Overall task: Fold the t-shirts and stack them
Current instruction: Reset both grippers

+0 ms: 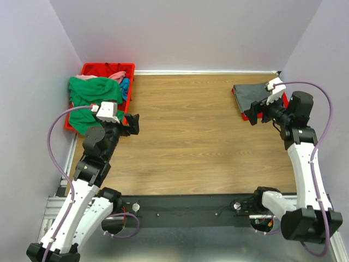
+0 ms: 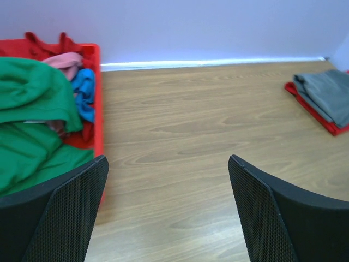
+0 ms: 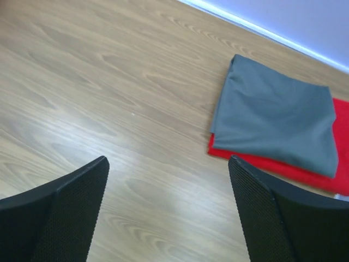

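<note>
Grey t-shirt [image 3: 275,117] folded flat atop folded red t-shirt [image 3: 341,142]

Dark grey t-shirt [image 3: 278,114], bright red t-shirt [image 3: 341,142], green t-shirt [image 2: 27,125] (pink t-shirt [image 2: 65,59], blue t-shirt [image 2: 84,93]), red bin [image 2: 98,120]

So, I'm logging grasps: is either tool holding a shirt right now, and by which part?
Nothing is held. The left tool and the right tool are both open, with no cloth in either.

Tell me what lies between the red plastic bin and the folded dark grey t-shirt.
Only bare wooden tabletop between red plastic bin and folded dark grey t-shirt, clearest in the top external view.
</note>
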You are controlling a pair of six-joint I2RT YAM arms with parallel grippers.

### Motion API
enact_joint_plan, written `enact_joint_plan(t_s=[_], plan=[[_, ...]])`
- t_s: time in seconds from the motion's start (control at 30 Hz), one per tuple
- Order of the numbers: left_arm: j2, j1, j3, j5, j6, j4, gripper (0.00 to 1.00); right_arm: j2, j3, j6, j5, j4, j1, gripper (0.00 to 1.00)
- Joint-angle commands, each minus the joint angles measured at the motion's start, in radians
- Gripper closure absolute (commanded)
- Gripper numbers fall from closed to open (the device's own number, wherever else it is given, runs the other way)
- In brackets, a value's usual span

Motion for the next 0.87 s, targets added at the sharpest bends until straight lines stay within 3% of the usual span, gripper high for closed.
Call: enact_joint_plan(t_s=[0.0, 0.1, 0.3, 0.83], plan=[[-0.014, 0.055, 0.067, -0.099, -0.055, -0.048, 0.02, -0.056, -0.04, 0.083, 0.038, 0.003, -0.007, 0.02], [-0.029, 0.062, 0.126, -0.147, -0.049, -0.082, 0.02, -0.073, -0.06, 0.184, 0.089, 0.052, -0.007, 0.0], [-0.129, 0.062, 0.154, -0.167, 0.038, -0.109, 0.02, -0.072, -0.065, 0.42, 0.348, 0.146, -0.007, 0.0], [-0.196, 0.061, 0.119, -0.13, 0.051, -0.128, 0.02, -0.078, -0.058, 0.356, 0.42, 0.149, -0.007, 0.0]])
